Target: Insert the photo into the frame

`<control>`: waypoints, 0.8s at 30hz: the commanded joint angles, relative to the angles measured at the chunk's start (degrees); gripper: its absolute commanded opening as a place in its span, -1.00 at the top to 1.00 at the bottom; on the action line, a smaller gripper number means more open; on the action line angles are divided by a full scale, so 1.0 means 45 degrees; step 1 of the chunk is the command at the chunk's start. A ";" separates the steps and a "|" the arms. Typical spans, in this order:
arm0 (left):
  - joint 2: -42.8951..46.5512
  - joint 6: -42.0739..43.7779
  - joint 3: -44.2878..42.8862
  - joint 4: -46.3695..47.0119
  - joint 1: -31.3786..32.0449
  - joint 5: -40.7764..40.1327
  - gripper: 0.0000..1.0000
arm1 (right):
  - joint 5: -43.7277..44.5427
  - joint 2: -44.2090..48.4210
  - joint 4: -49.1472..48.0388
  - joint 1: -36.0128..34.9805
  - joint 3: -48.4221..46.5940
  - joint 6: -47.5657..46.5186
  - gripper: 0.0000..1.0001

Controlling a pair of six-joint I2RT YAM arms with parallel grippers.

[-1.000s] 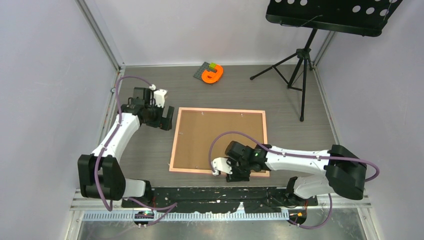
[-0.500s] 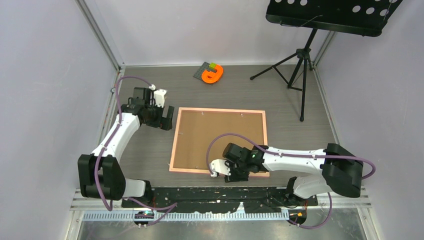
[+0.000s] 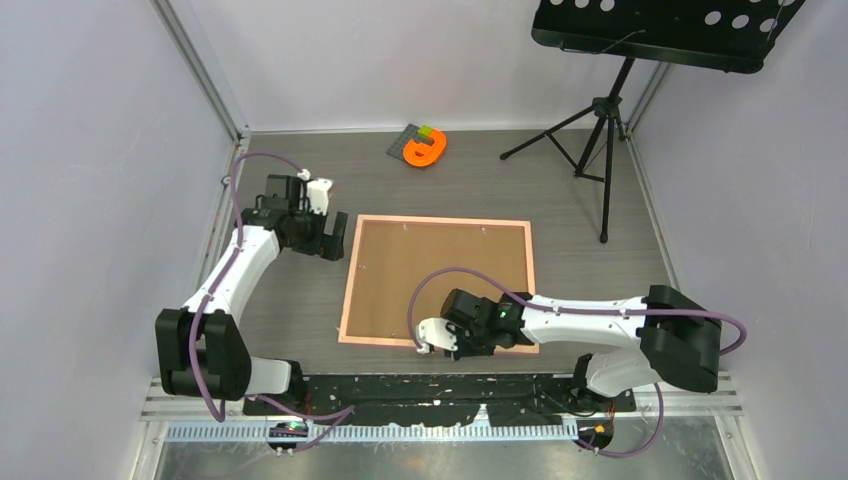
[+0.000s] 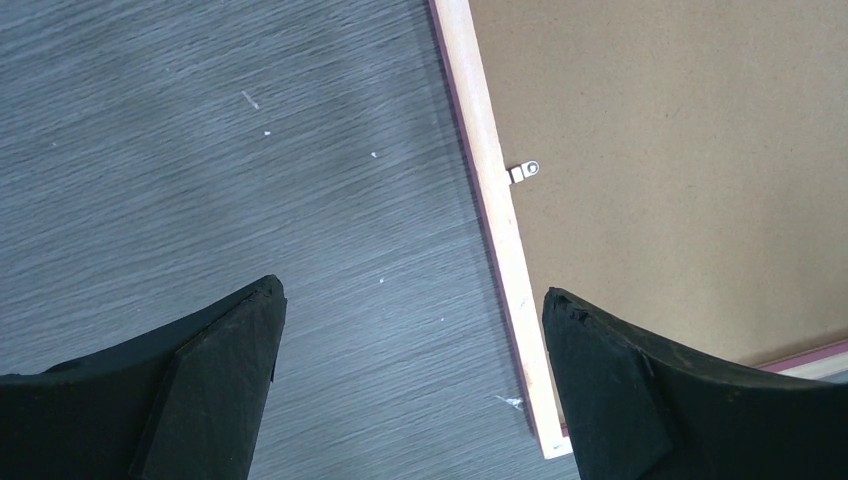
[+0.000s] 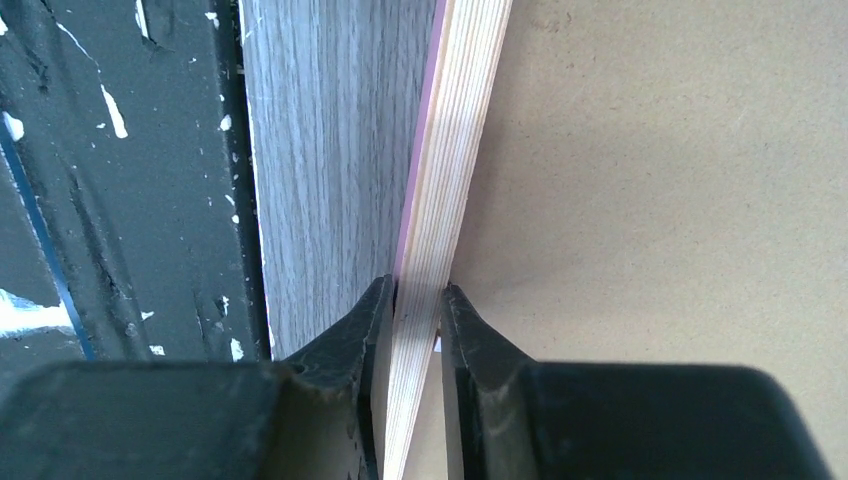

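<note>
The pink frame (image 3: 349, 282) lies flat on the table with a brown backing board (image 3: 440, 272) facing up inside it. The photo is hidden. My right gripper (image 3: 468, 343) is shut on the frame's near rail; in the right wrist view the pale wooden rail (image 5: 450, 150) runs between both fingers of the gripper (image 5: 415, 295). My left gripper (image 3: 334, 238) is open and empty beside the frame's far left corner. In the left wrist view its jaws (image 4: 410, 292) straddle the frame's rail (image 4: 495, 220), above it, near a small metal clip (image 4: 522, 172).
An orange object on a small grey-and-green plate (image 3: 424, 148) sits at the back. A black music stand's tripod (image 3: 603, 125) stands at the back right. The black base plate (image 5: 120, 180) lies just beyond the frame's near rail. Walls close in on the left and right.
My right gripper has slid a little to the left along the frame's near rail. The left arm and the frame have not visibly moved.
</note>
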State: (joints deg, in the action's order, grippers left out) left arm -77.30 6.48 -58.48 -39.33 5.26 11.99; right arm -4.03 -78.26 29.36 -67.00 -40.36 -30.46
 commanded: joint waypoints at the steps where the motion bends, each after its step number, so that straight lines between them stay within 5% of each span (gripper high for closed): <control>1: 0.0171 0.0284 -0.0127 0.0147 -0.0094 0.0118 -0.95 | 0.0434 0.0223 -0.0010 -0.0081 -0.0339 -0.0016 0.87; 15: 0.4129 0.4318 0.1587 -0.0525 0.0196 0.2776 -0.99 | -0.1455 0.0725 0.1180 0.1919 -0.2210 -0.0499 0.89; 24: 0.6377 0.5166 0.1823 -0.0740 0.3615 0.1328 -0.99 | -0.2294 -0.0496 0.1769 0.2540 -0.4295 -0.0294 0.89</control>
State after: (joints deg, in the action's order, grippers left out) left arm -50.33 25.85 -49.98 -42.26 14.55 21.34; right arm -11.66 -79.64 38.50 -56.66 -52.93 -31.31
